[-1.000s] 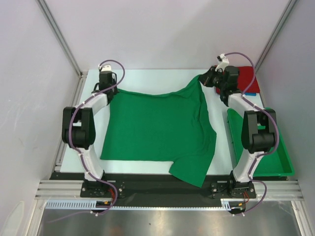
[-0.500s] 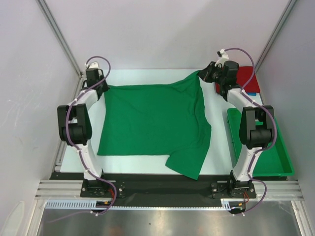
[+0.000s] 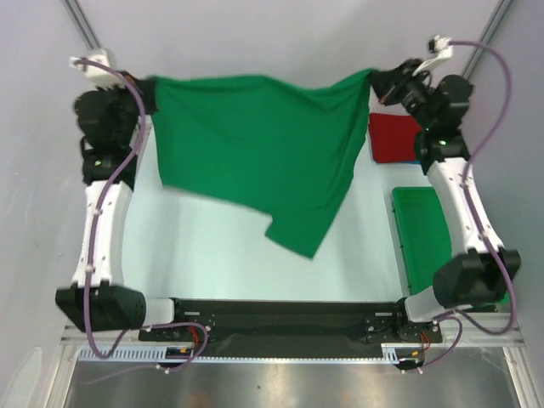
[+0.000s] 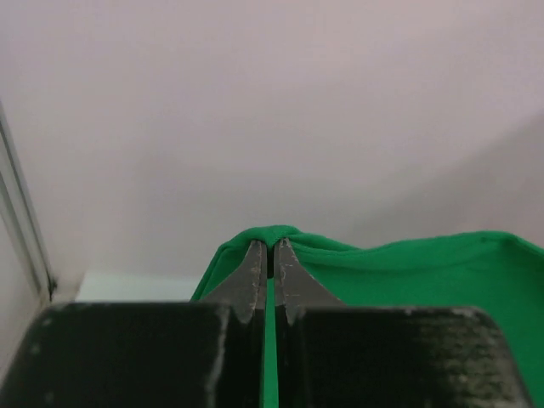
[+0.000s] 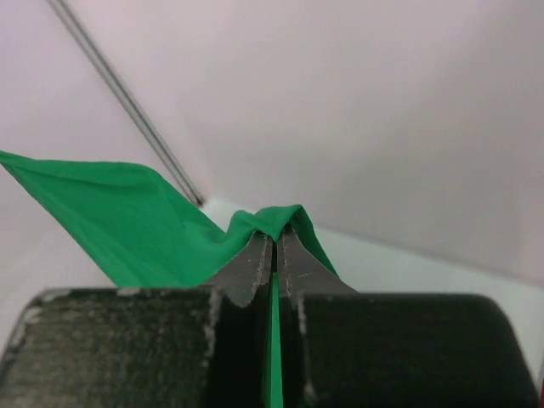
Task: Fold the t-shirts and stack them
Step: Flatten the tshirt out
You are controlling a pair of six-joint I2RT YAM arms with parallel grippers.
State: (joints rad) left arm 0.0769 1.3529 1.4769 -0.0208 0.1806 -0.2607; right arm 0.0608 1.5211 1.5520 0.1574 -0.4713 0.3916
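Note:
The bright green t-shirt hangs stretched in the air between both raised arms, its lower part drooping to a point above the table. My left gripper is shut on its left top corner; the fabric bunches over the closed tips. My right gripper is shut on the right top corner; the cloth wraps the tips. A folded red t-shirt lies at the back right of the table, with a sliver of the blue t-shirt beside it.
A rigid green plastic bin stands along the right side of the white table. Grey enclosure walls and metal posts stand close behind both raised arms.
Both arms have lifted high and back, pulling the green t-shirt off the table, where it lay spread. It now hangs in the air between the grippers.

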